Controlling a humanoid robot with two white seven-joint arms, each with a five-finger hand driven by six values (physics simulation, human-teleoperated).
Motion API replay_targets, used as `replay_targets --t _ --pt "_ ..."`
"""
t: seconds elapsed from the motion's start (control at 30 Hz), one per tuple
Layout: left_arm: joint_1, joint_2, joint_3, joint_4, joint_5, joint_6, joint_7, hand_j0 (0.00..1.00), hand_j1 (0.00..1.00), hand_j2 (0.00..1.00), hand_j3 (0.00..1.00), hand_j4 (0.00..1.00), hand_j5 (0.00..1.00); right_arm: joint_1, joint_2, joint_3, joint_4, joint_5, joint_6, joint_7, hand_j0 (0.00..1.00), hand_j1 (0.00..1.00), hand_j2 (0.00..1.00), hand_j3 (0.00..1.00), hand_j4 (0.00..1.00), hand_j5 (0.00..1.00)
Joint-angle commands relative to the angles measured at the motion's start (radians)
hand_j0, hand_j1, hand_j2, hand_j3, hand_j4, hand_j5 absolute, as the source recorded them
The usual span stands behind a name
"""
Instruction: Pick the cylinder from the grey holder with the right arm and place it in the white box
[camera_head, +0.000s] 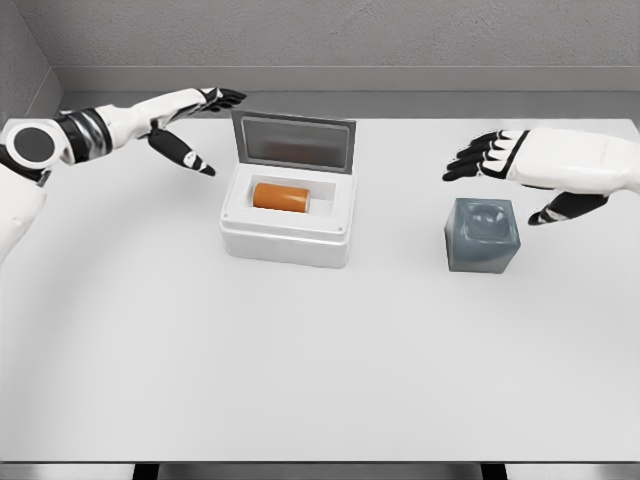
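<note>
The orange cylinder (280, 196) lies inside the white box (288, 238) mid-table; the right hand (520, 165), fingers spread, hovers above the grey holder (483, 236) near the table's (320, 380) right edge.

Matt orange cylinder (279, 196), smooth white plastic-looking box (287, 240), glossy grey holder (483, 236), matt white table (300, 370).

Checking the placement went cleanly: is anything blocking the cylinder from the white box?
No. The orange cylinder already lies inside the white box, lid up. The grey holder is empty; the right robot hand holds nothing.
</note>
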Motion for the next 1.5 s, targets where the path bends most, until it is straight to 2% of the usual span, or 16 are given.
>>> replay_targets --t 0.0,0.07,0.13,0.6,1.47 --pt "0.0 0.011 0.0 -0.011 0.008 0.0 0.0 1.0 1.0 1.0 1.0 1.0 1.0 0.008 -0.001 -0.116 0.002 -0.008 0.001 0.001 1.0 1.0 1.0 1.0 1.0 1.0" --pt "0.0 0.018 -0.002 -0.021 0.008 0.0 0.0 1.0 1.0 1.0 1.0 1.0 1.0 0.047 -0.001 -0.152 0.004 -0.008 0.001 0.004 1.0 1.0 1.0 1.0 1.0 1.0" --pt "-0.003 0.021 -0.04 -0.034 0.008 -0.001 0.0 1.0 1.0 1.0 1.0 1.0 1.0 0.046 -0.004 -0.153 0.004 -0.008 0.001 0.004 1.0 1.0 1.0 1.0 1.0 1.0" --pt "0.005 0.099 -0.083 -0.156 0.034 -0.001 0.0 1.0 1.0 1.0 1.0 1.0 1.0 0.049 0.002 -0.15 0.004 -0.008 0.001 0.004 1.0 1.0 1.0 1.0 1.0 1.0" --pt "0.031 0.159 -0.083 -0.269 0.035 -0.004 0.0 1.0 1.0 1.0 1.0 1.0 1.0 0.089 0.014 -0.152 0.008 -0.003 0.001 0.005 1.0 1.0 1.0 1.0 1.0 1.0"
